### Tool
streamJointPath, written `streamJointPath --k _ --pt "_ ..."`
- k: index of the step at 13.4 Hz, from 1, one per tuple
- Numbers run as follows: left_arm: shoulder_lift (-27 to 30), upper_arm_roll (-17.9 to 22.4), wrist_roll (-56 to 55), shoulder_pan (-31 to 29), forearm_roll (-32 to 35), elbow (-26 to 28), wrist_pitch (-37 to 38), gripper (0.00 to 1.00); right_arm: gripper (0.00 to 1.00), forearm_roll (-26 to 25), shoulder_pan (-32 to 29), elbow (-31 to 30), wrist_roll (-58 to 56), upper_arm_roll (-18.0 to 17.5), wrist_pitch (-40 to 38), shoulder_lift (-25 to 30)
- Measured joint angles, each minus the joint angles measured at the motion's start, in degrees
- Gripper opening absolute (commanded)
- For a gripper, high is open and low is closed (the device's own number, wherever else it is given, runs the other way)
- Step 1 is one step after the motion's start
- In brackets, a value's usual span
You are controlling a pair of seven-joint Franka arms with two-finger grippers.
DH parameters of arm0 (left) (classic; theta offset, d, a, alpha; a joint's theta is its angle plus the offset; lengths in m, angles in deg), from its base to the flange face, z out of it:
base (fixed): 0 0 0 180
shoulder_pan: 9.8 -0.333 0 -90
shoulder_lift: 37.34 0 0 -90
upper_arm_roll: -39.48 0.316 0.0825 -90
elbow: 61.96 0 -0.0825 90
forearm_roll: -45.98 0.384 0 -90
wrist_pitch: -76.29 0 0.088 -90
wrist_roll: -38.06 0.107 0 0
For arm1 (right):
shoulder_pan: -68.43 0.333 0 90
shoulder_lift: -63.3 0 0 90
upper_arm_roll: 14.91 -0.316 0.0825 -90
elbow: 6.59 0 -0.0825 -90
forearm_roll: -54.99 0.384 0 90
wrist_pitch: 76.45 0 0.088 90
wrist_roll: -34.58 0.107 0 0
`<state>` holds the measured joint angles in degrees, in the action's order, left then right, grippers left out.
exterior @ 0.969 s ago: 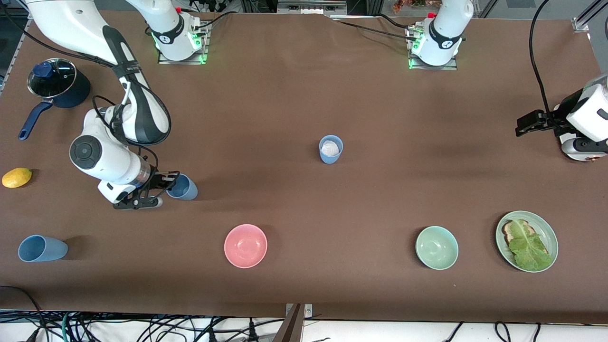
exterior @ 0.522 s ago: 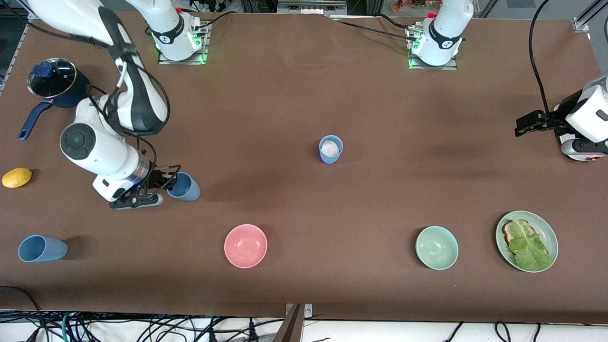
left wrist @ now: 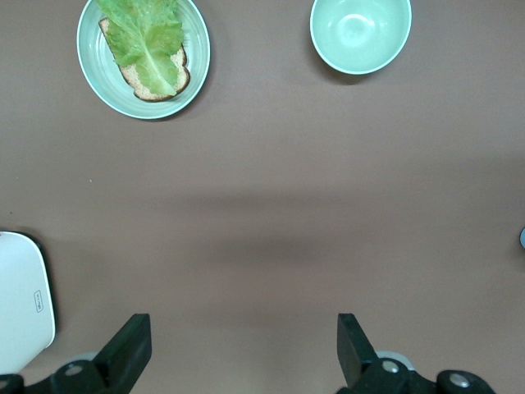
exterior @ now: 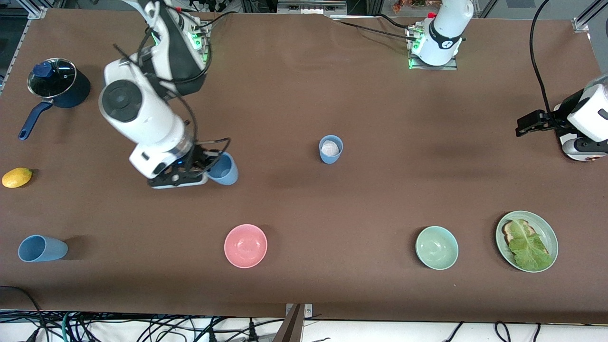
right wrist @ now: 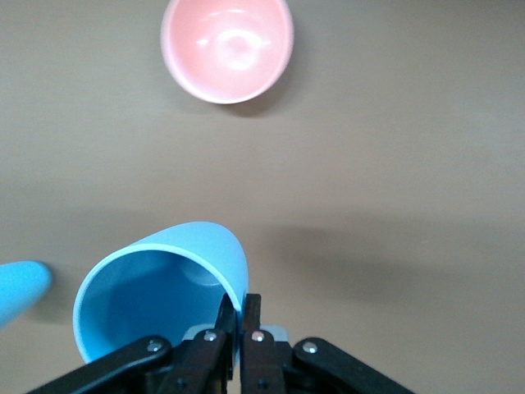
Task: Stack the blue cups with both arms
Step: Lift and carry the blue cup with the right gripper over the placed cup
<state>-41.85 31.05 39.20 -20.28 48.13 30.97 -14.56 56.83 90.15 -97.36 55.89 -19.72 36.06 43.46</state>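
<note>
My right gripper (exterior: 209, 167) is shut on the rim of a light-blue cup (exterior: 223, 169) and holds it above the table, tilted. In the right wrist view the cup (right wrist: 160, 300) shows with its wall pinched between the fingers (right wrist: 240, 316). A second blue cup (exterior: 330, 149) stands upright at the table's middle with something white inside. A third blue cup (exterior: 42, 248) lies on its side at the right arm's end, near the front camera; its edge shows in the right wrist view (right wrist: 20, 287). My left gripper (exterior: 529, 122) is open and waits at the left arm's end (left wrist: 242, 349).
A pink bowl (exterior: 245, 245), a green bowl (exterior: 436, 247) and a green plate with toast and lettuce (exterior: 527, 241) sit along the edge nearest the front camera. A dark-blue pot (exterior: 54, 88) and a lemon (exterior: 16, 177) are at the right arm's end. A white toaster (left wrist: 20, 300) lies below my left gripper.
My right gripper has lifted the blue cup off the table and carried it toward the middle cup. The left arm has not moved.
</note>
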Motion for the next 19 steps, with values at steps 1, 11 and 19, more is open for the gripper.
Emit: streamJointPath --k 1,11,19 --pt "0.0 -0.01 0.0 0.0 0.0 -0.14 0.0 1.0 0.0 0.45 2.29 0.75 2.87 -0.03 -0.22 -0.03" --pt "0.22 -3.64 0.02 0.4 -0.05 -6.11 4.3 1.0 0.0 0.75 20.91 9.62 30.74 0.1 -0.38 -6.91" --pt "0.22 2.73 -0.2 8.59 -0.07 -6.16 4.53 1.0 0.0 -0.81 25.67 13.36 37.31 0.44 -0.23 -11.83"
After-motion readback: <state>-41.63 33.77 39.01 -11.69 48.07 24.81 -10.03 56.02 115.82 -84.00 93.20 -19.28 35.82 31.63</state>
